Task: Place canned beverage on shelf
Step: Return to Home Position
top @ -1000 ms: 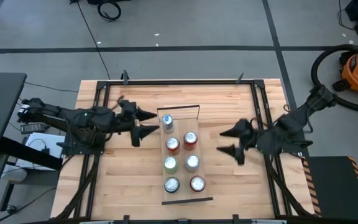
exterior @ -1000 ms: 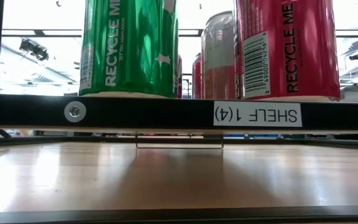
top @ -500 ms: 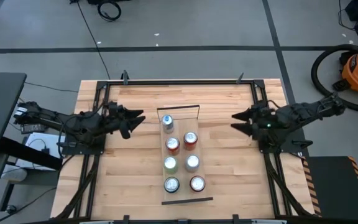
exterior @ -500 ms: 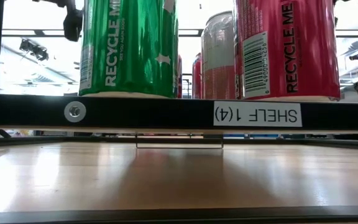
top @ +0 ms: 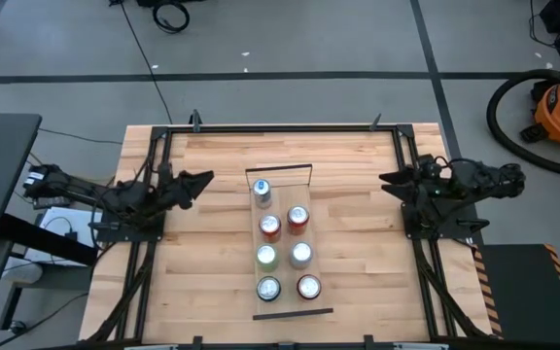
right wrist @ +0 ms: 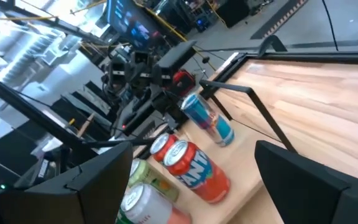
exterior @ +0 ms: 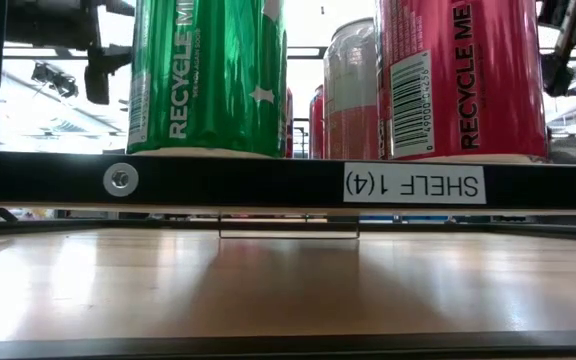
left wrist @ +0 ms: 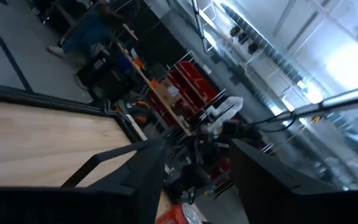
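Both pairs of jaws stand parted. The dark left gripper [top: 200, 180] hangs over the left edge of the slatted wooden tabletop [top: 358, 282] and the dark right gripper [top: 389, 181] over its right edge. Centred between them and well apart from both, the long narrow pale-wood shelf [top: 287, 272] carries seven upright metal beverage cans [top: 297, 219].

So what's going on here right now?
Nothing is being handled at this moment. Seven cans stand on the shelf in the middle of the table. The left pincer is at the table's left side and the right pincer at its right side, both open, empty and clear of the cans.
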Controlling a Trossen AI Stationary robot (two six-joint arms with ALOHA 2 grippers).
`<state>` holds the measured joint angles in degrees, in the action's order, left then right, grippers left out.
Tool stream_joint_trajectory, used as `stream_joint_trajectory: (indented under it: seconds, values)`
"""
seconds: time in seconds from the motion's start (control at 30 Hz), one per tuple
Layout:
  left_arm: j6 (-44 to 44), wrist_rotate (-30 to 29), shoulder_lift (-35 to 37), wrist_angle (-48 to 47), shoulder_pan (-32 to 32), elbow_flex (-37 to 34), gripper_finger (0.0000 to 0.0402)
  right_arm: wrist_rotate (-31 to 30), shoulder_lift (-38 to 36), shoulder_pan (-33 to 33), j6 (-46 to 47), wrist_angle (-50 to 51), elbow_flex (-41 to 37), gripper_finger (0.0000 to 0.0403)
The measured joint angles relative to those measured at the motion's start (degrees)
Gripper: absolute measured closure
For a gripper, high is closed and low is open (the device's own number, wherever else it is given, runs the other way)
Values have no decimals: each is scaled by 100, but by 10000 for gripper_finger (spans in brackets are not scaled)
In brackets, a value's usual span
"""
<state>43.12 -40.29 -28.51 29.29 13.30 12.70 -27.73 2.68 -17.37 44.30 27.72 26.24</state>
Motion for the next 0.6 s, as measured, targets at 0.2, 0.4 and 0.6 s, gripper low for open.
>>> stream_joint_trajectory:
  seconds: [0.2, 0.4, 0.6]
  values:
    - [536, -62, 82, 108, 0, -291, 250, 32, -255, 0, 25, 493, -90, 55]
    - [796, -30, 82, 54, 0, -531, 276, 19, -252, 0, 313, 818, -172, 55]
    - [955, 605, 80, 12, 12, -833, 291, -314, -251, 0, 1088, 573, -602, 55]
